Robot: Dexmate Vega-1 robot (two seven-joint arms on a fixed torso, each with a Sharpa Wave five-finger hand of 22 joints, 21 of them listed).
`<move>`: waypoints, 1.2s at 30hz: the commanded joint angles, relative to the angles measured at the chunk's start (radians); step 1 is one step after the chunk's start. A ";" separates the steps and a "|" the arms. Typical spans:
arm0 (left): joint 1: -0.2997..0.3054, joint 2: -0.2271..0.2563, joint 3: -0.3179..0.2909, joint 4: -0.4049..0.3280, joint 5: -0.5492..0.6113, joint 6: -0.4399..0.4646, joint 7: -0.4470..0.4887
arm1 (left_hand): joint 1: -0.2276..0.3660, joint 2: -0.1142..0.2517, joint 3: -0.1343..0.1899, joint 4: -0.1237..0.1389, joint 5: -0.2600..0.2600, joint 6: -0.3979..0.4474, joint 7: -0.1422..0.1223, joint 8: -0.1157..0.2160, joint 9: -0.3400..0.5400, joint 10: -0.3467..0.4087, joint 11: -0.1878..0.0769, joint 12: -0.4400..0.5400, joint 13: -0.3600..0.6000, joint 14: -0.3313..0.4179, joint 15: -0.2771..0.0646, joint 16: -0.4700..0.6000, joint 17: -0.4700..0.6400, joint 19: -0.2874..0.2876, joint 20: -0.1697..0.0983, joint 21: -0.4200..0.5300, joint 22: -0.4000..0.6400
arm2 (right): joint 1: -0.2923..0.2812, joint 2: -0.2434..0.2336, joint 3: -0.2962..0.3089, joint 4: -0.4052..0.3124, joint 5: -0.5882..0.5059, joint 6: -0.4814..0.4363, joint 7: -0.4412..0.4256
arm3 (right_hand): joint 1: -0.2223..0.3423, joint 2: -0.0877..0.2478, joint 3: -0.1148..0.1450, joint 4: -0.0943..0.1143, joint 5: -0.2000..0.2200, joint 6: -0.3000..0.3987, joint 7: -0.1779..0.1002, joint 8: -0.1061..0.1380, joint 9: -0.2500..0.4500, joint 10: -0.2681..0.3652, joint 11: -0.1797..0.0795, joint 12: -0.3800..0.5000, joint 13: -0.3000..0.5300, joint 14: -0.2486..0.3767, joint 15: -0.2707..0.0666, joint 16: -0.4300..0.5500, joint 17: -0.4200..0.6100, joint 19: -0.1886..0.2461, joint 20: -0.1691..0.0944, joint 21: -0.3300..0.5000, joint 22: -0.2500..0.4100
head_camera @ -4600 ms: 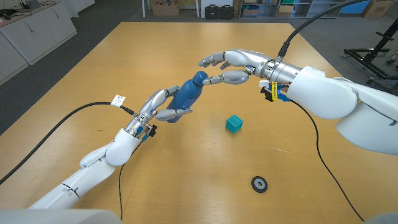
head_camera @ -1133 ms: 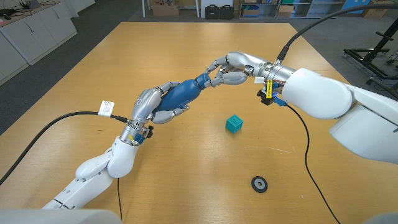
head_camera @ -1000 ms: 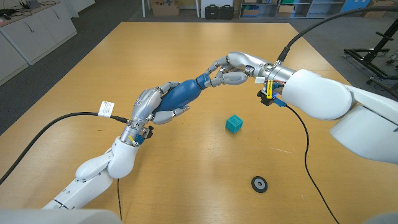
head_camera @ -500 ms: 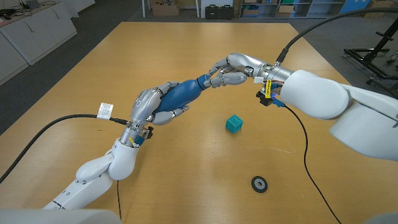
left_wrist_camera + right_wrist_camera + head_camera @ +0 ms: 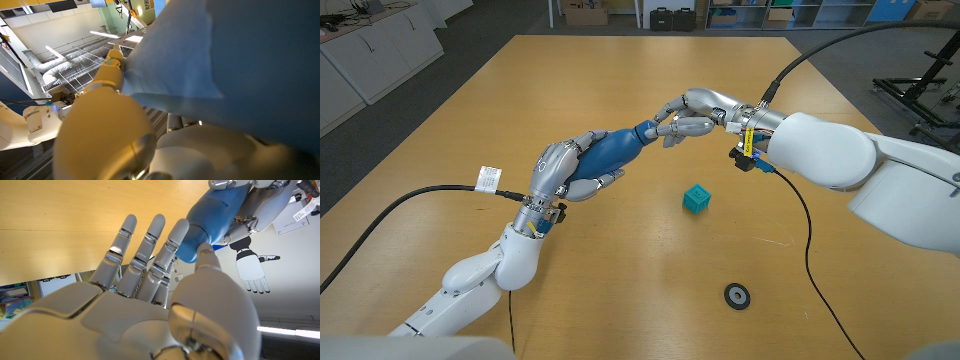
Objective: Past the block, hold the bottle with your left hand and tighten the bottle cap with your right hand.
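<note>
Over the last second little moves: my right hand [image 5: 688, 112] stays at the cap [image 5: 646, 130], its fingertips shifting slightly round it, which I read as a small turn of the twist. A few seconds back that hand was spread wide above the cap and the bottle [image 5: 605, 153] stood more upright; now the bottle lies tilted, cap end pointing right and far, lifted off the worktop [image 5: 620, 260].

My left hand [image 5: 563, 170] holds the bottle's body, fingers wrapped round it. The right hand's thumb and fingers pinch the cap; in the right wrist view the thumb [image 5: 205, 250] touches the cap's end [image 5: 192, 242] while the other fingers lie alongside.

So I judge the tightening is under way, not finished; I cannot tell how tight the cap sits.

The bottle is opaque blue, so I cannot see whether anything is in it. The block [image 5: 696, 198] sits nearer me, apart from both hands.
</note>
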 commanded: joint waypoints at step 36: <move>-0.004 0.014 0.025 0.001 0.005 0.015 0.035 | 0.270 0.275 -0.004 0.008 0.006 0.316 -0.219 0.009 0.005 0.184 -0.181 0.000 0.011 0.013 -0.147 0.003 0.004 -0.004 -0.123 0.009 0.000 | 0.292 0.040 -0.235 -0.121 0.187 -0.474 -0.264 | -0.360 -0.056 -0.160 0.165 -0.076 0.488 -0.035 0.561 0.204 0.071 0.014 0.793 0.526 0.283 -0.032 0.151 0.212 0.212 -0.166 0.179 0.008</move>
